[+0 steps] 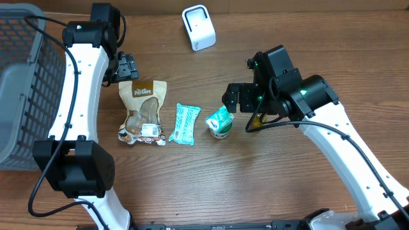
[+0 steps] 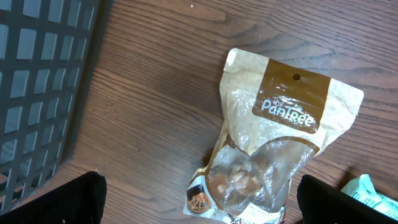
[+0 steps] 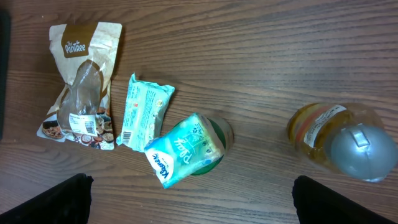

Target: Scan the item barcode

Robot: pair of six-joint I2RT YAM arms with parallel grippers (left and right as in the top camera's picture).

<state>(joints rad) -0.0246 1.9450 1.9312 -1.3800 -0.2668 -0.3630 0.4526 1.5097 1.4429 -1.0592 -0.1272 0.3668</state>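
Note:
Three items lie in a row on the wooden table: a brown Pantree snack pouch (image 1: 142,112) (image 2: 273,143) (image 3: 81,81), a teal flat packet (image 1: 185,123) (image 3: 144,111), and a teal Kleenex pack (image 1: 219,121) (image 3: 185,149) resting on a green round lid. A white scanner (image 1: 199,27) stands at the back. My left gripper (image 1: 124,67) (image 2: 199,186) hovers open just above the pouch's top end. My right gripper (image 1: 233,97) (image 3: 191,186) hangs open over the table beside the Kleenex pack. Neither holds anything. A white label (image 3: 78,122) shows on the pouch's lower end.
A grey mesh basket (image 1: 19,83) (image 2: 37,81) fills the left side of the table. A bottle of yellow liquid with a grey cap (image 3: 339,140) stands to the right of the Kleenex pack, mostly hidden under my right arm in the overhead view.

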